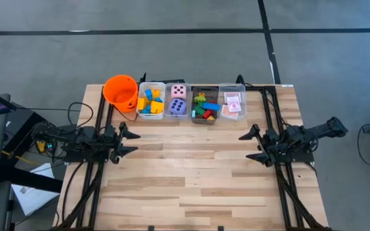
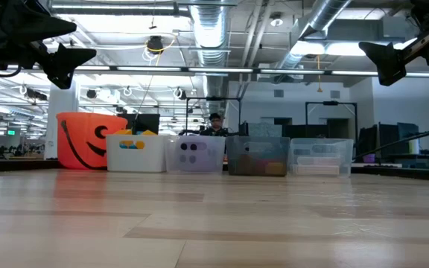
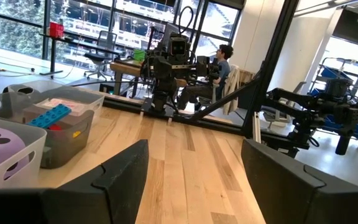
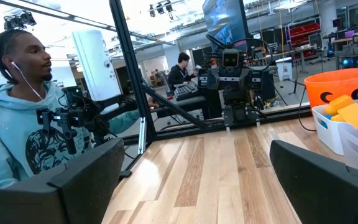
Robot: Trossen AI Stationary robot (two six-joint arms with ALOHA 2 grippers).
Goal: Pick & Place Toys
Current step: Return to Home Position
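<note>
An orange bucket [image 1: 120, 90] and bins [image 2: 258, 160] of toys [image 1: 151, 101] are ranged beyond the left gripper [image 1: 136, 142] and right gripper [image 1: 243, 146], both spread empty, over a wooden table [image 1: 191, 186]; an office [image 2: 222, 45] is seen behind.

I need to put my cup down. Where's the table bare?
The table is bare between the left hand and right hand, both open, and across the whole half away from the bins. Their edge is crowded: a bucket and four bins side by side.

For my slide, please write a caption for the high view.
Toys in four bins beside an orange bucket; left hand and right hand open at the table sides.
</note>
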